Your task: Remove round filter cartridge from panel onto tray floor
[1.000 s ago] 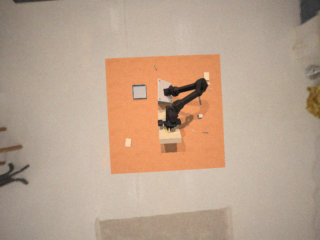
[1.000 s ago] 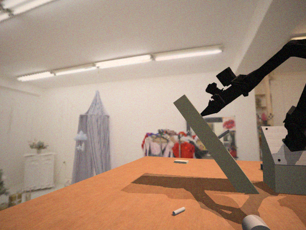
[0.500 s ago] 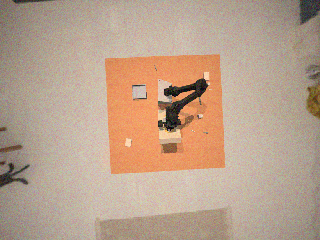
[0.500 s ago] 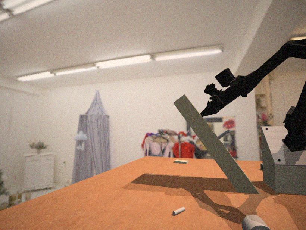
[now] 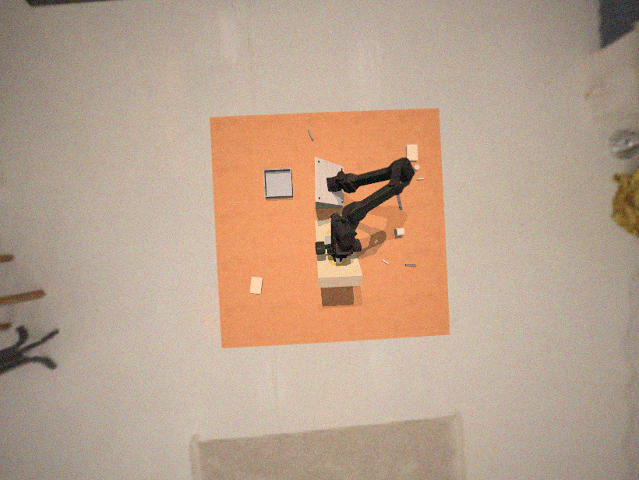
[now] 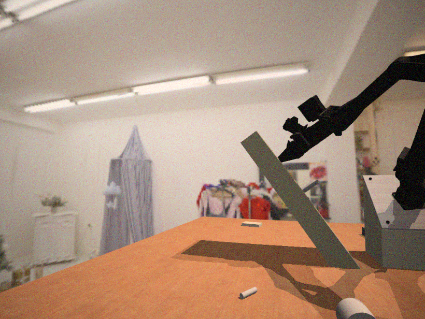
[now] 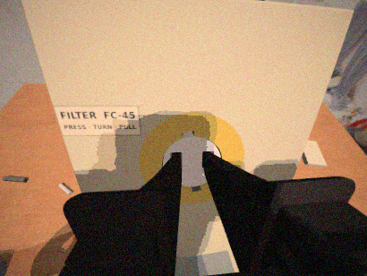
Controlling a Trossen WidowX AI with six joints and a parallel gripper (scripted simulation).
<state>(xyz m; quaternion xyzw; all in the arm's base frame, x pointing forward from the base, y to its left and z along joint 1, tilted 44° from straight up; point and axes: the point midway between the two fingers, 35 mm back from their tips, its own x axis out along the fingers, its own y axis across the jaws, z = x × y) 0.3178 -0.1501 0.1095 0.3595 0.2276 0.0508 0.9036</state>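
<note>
The cream service panel (image 7: 188, 76) leans on the orange table and carries a label reading "FILTER FC-45, PRESS TURN PULL" (image 7: 96, 120). The round grey filter cartridge (image 7: 192, 158) sits in the panel inside a yellow ring (image 7: 228, 148). My gripper (image 7: 191, 156) points straight at the cartridge face, its two black fingers a narrow gap apart, with the tips at the face left and right of the centre. I cannot tell if the tips sit in slots. From above, the gripper (image 5: 338, 256) is over the panel (image 5: 339, 273). The blue-rimmed tray (image 5: 278, 183) lies apart to the left.
The arm's grey base box (image 5: 327, 181) stands behind the panel. Small cream blocks (image 5: 255, 284) (image 5: 411, 151), a white cylinder (image 5: 399, 231) and short grey pins (image 5: 410, 265) lie scattered on the table. From the side, the panel (image 6: 298, 202) slants steeply.
</note>
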